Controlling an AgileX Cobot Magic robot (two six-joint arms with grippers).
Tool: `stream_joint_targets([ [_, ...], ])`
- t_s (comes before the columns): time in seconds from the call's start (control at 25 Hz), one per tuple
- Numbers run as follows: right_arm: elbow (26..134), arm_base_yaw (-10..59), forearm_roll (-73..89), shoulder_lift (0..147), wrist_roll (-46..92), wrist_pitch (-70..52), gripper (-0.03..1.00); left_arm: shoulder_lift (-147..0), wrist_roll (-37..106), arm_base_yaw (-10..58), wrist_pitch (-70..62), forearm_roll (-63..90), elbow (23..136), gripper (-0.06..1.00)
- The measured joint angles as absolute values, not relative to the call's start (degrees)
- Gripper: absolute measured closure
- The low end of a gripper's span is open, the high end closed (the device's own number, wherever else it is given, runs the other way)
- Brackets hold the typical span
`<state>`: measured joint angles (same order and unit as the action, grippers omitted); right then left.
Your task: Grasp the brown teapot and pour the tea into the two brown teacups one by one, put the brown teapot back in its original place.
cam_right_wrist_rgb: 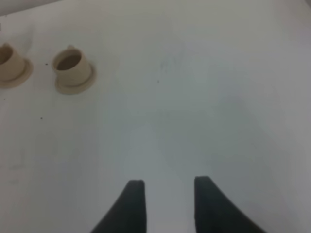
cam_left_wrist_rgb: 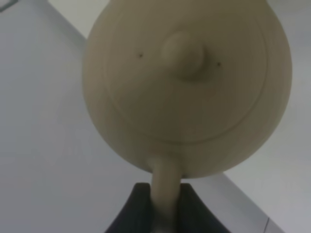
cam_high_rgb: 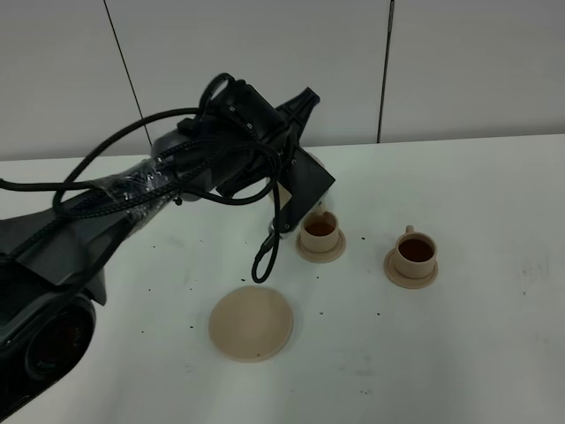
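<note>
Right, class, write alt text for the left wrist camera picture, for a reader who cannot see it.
A round beige teapot fills the frame, close and slightly blurred, its knobbed lid facing the camera. The dark left hand is shut on its loop handle, with the white table behind.

Beige teapot (cam_left_wrist_rgb: 187, 97), teacups (cam_high_rgb: 320, 245); brown tea (cam_high_rgb: 416, 250); white table (cam_high_rgb: 459, 353).

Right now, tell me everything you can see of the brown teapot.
The brown teapot is round, pale beige-tan, matte like ceramic, with a small knobbed lid seated on top. The left tool is shut on its handle, holding it off the table. Its spout is out of sight.
</note>
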<state>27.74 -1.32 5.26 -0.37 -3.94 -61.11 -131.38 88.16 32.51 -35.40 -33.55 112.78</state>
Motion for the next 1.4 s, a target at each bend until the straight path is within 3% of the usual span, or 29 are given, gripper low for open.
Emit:
stream_joint_targets([
  [1.4,27.7,-1.3,5.3,-0.4,-3.9,-61.1,0.73,-131.8,88.2,32.6,-35.2,-35.1,112.8,0.78],
])
